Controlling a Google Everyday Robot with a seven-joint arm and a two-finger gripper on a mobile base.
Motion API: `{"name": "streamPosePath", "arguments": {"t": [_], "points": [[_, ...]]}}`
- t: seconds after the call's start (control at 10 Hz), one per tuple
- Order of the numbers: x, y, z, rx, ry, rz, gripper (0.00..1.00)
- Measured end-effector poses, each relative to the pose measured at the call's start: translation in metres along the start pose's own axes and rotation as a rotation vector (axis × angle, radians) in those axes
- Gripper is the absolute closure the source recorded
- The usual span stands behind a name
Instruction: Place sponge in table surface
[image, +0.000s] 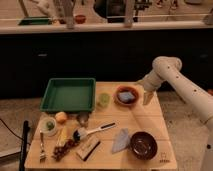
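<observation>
A blue sponge (126, 96) lies inside a reddish-brown bowl (125, 89) at the back right of the wooden table (140, 121). My gripper (147, 98) hangs from the white arm (172, 75) just right of that bowl, near the table's right edge, pointing down and well above the surface. It is beside the bowl, apart from the sponge. It holds nothing that I can see.
A green tray (68, 93) stands at the back left, with a small green cup (103, 99) beside it. A dark bowl (143, 144), a grey cloth (121, 139), a brush (92, 131), a wooden block (87, 147), fruit (61, 117) and a fork (42, 146) lie along the front.
</observation>
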Motion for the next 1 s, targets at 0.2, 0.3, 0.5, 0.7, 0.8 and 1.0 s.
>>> {"name": "streamPosePath", "arguments": {"t": [0.2, 0.3, 0.5, 0.7, 0.8, 1.0], "points": [[-0.004, -0.005, 0.004, -0.008, -0.021, -0.025, 0.2], [-0.008, -0.01, 0.009, -0.015, -0.035, -0.041, 0.2], [-0.012, -0.018, 0.016, -0.029, -0.051, -0.055, 0.2], [-0.015, -0.025, 0.021, -0.039, -0.066, -0.063, 0.2], [-0.017, -0.028, 0.024, -0.041, -0.073, -0.065, 0.2], [-0.022, -0.035, 0.032, -0.051, -0.087, -0.073, 0.2]]}}
